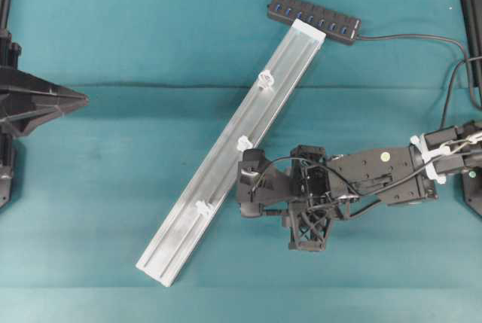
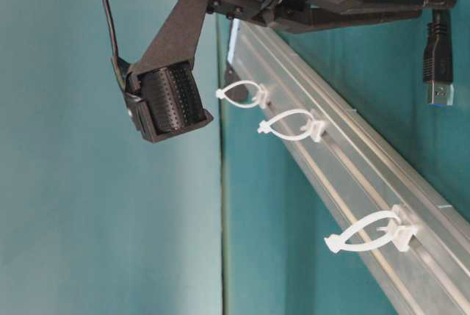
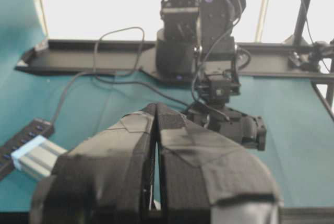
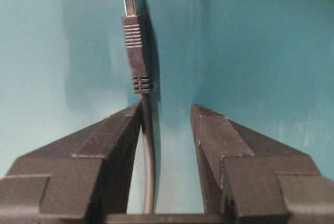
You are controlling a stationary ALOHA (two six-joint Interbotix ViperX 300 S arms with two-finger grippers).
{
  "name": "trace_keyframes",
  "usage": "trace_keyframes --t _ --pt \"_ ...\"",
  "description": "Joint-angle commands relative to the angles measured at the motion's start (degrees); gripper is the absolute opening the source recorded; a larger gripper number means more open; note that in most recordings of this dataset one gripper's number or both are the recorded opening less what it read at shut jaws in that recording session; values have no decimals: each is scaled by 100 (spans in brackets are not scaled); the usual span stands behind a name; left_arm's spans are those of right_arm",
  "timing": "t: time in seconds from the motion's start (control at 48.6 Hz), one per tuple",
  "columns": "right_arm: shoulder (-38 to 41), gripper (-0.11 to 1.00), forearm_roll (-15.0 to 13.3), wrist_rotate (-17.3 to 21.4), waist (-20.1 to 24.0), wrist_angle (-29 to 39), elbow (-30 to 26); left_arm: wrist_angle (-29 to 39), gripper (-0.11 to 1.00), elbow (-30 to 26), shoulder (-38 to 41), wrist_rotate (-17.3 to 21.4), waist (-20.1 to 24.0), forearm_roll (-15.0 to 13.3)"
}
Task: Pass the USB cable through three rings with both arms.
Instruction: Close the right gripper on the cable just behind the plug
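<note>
The USB cable's plug (image 4: 134, 41) sticks out past my right gripper (image 4: 166, 112), metal tip away from me. Its cord runs between the fingers and lies against the left finger (image 4: 112, 135). The other finger stands well clear of it, so the jaws are open. From table level the plug (image 2: 438, 58) hangs well to the right of the rail. Three white rings (image 1: 265, 78) (image 1: 244, 143) (image 1: 202, 207) sit along the silver rail (image 1: 226, 150), to the left of the right gripper (image 1: 307, 245). My left gripper (image 1: 83, 99) is shut and empty at the far left, its taped tips (image 3: 156, 110) pressed together.
A black multi-port hub (image 1: 312, 18) lies at the rail's far end, with the cord (image 1: 407, 36) trailing off to the right. The right arm's wrist camera (image 2: 169, 106) hangs close to the rings (image 2: 290, 124). Black frame posts stand at both side edges.
</note>
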Motion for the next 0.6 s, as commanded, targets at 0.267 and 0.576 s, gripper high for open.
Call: trace_keyframes --t 0.267,0.576 --pt "44 40 26 35 149 290 -70 -18 0 -97 26 9 35 9" --pt "35 8 26 26 158 413 -79 -18 0 -88 18 -9 44 9"
